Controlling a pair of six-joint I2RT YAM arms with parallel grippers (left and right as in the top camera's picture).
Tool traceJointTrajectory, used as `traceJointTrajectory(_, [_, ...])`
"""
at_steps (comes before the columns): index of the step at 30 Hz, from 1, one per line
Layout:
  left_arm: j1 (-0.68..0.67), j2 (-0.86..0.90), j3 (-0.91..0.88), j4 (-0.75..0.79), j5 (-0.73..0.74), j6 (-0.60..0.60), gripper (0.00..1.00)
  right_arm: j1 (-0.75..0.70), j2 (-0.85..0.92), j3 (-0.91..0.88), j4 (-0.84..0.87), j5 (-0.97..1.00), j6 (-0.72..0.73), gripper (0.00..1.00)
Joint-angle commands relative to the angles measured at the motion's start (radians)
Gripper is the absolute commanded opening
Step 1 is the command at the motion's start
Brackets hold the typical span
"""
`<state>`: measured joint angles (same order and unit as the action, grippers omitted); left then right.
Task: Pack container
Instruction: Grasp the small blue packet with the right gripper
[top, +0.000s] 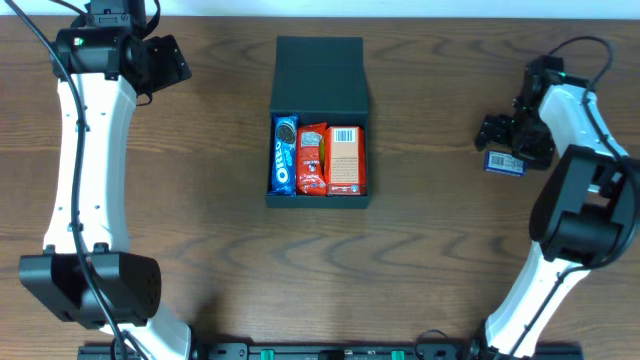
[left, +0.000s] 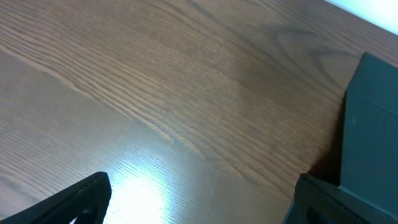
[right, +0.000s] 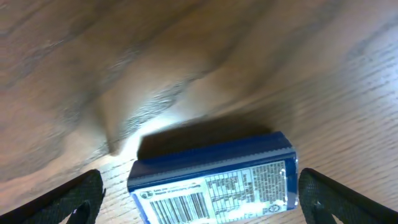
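The matte dark green container (top: 320, 62) lies open mid-table with its flap lid folded back. Inside lie a blue Oreo packet (top: 284, 155), a red packet (top: 312, 160) and an orange-red carton (top: 346, 160). A corner of the container shows in the left wrist view (left: 373, 124). My left gripper (left: 199, 202) is open and empty over bare wood at the far left (top: 165, 62). My right gripper (right: 199, 196) is open, its fingers on either side of a small blue packet (right: 214, 177) with a barcode label, lying at the far right (top: 505, 162).
The wooden table (top: 200, 230) extends around the container. Both arm bases stand at the front edge, left (top: 90, 285) and right (top: 580, 215). Cables run along the left arm.
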<state>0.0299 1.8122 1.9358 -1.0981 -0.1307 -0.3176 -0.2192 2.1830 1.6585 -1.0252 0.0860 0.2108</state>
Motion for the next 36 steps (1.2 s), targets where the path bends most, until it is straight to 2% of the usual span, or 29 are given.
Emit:
traceJointTrajectory(1, [0.002, 0.008, -0.005, -0.006, 0.029, -0.013, 0.95, 0.01, -0.029, -0.01, -0.013, 0.048, -0.032, 0.99])
traceJointTrajectory(9, [0.002, 0.008, -0.005, -0.024, 0.031, -0.023, 0.95, 0.01, -0.028, -0.022, -0.03, 0.029, -0.033, 0.99])
traceJointTrajectory(36, [0.002, 0.008, -0.005, -0.043, 0.031, -0.046, 0.95, 0.009, -0.004, -0.101, 0.068, 0.029, -0.032, 0.95])
